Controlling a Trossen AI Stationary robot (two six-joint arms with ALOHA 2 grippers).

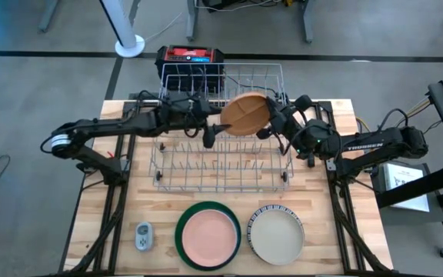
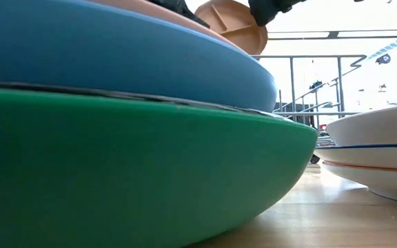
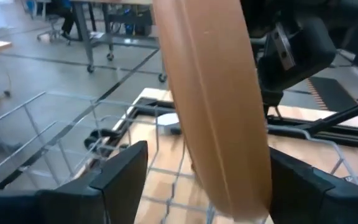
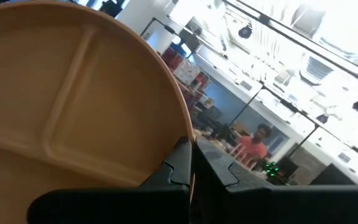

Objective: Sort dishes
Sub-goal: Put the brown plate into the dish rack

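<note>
R end effector [image 1: 271, 123] is pinching tan plate [image 1: 246, 114] by its rim, on edge over rack [image 1: 221, 165] w/ L end effector [image 1: 208, 138] fingers apart straddling it, so IMO lower straight between tines before letting go.

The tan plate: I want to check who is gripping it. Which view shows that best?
The right wrist view: the right gripper pinches the tan plate at its rim. The left wrist view shows it edge-on between the open left gripper's fingers. The high view shows it over the wire rack; the low view most of its divided face.
</note>
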